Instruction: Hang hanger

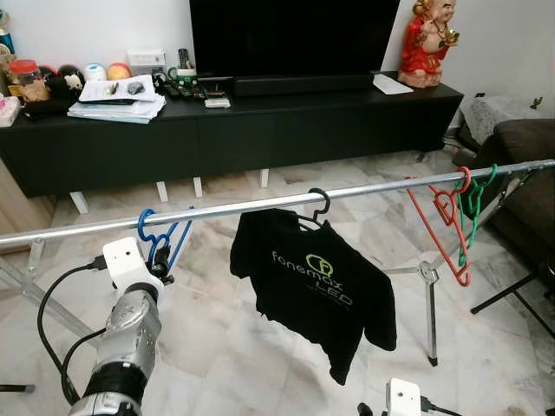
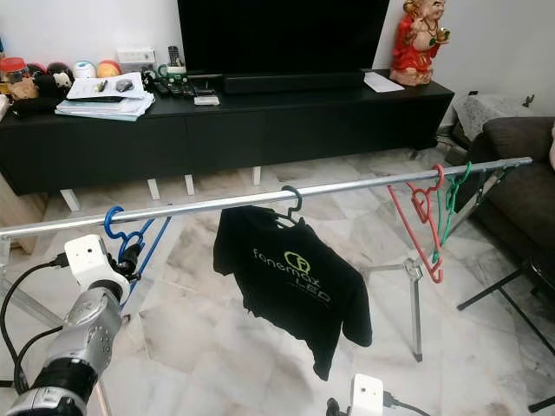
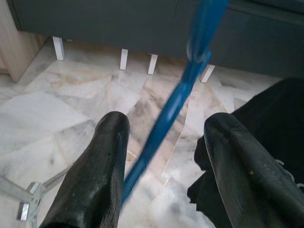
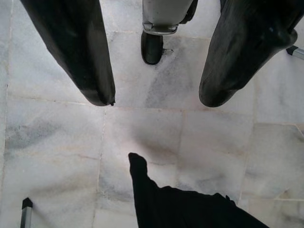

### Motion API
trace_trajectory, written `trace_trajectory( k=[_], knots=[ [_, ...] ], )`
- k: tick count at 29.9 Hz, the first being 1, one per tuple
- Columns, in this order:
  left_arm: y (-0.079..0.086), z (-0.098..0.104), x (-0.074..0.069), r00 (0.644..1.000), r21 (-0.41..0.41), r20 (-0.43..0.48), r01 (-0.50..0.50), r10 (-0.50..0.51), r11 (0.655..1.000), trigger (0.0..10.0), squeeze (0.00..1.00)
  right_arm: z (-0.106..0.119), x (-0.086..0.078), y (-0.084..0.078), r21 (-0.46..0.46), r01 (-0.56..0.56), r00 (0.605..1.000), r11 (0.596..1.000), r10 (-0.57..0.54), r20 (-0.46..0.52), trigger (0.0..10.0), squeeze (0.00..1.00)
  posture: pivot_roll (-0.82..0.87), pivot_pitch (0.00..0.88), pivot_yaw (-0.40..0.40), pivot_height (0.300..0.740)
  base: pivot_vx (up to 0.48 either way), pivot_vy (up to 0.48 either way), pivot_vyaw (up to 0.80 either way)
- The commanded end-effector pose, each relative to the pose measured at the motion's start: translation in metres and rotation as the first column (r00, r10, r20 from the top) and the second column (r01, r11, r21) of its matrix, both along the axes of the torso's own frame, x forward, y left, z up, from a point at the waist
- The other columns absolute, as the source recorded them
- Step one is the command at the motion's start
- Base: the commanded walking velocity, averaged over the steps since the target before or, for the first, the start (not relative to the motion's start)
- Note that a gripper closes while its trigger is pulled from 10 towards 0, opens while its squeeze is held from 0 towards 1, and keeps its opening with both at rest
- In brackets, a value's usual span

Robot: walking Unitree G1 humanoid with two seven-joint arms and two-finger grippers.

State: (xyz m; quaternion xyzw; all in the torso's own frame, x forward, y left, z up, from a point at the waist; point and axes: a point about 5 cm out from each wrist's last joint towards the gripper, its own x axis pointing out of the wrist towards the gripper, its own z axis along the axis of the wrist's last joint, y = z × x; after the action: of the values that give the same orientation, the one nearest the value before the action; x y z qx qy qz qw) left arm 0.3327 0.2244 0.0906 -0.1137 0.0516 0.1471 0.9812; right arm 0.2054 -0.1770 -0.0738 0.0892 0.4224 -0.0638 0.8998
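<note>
Marble floor (image 1: 217, 347) under a metal rail (image 1: 260, 206) — black TV cabinet (image 1: 260, 130) behind.

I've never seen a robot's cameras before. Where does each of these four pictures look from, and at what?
Left eye: head, looking down at the rail; left arm shows.
Right eye: same scene, shifted; blue hanger hooked on the rail.
Left wrist: along the open left hand, blue hanger between its fingers.
Right wrist: down at the floor past the open right hand.
Shared: black T-shirt.

Silver left arm (image 1: 121, 347), white wrist box, black cables
</note>
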Motion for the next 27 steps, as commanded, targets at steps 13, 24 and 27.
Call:
trace_trajectory(
  k=[13,24,27],
  knots=[
    [0.004,0.020,-0.048,0.982,0.161,0.139,0.105,-0.128,0.981,10.0,1.00,0.000,-0.001,0.000,-0.006,-0.001,1.000,1.000,0.001,0.001,10.0,0.00,0.11,0.019,-0.046,0.740,0.000,0.000,0.00],
    [0.031,-0.010,-0.124,0.977,0.349,-0.065,0.211,-0.202,0.913,10.0,0.00,-0.001,-0.002,0.000,-0.006,-0.003,1.000,1.000,0.003,-0.003,10.0,0.00,0.12,0.000,-0.031,0.740,0.000,0.000,0.00],
    [0.048,-0.026,-0.141,0.981,0.346,-0.136,0.181,-0.141,0.921,10.0,0.00,-0.001,-0.002,0.001,-0.005,-0.002,1.000,1.000,0.002,-0.004,10.0,0.00,0.13,0.000,-0.030,0.740,0.000,0.000,0.00]
  ],
)
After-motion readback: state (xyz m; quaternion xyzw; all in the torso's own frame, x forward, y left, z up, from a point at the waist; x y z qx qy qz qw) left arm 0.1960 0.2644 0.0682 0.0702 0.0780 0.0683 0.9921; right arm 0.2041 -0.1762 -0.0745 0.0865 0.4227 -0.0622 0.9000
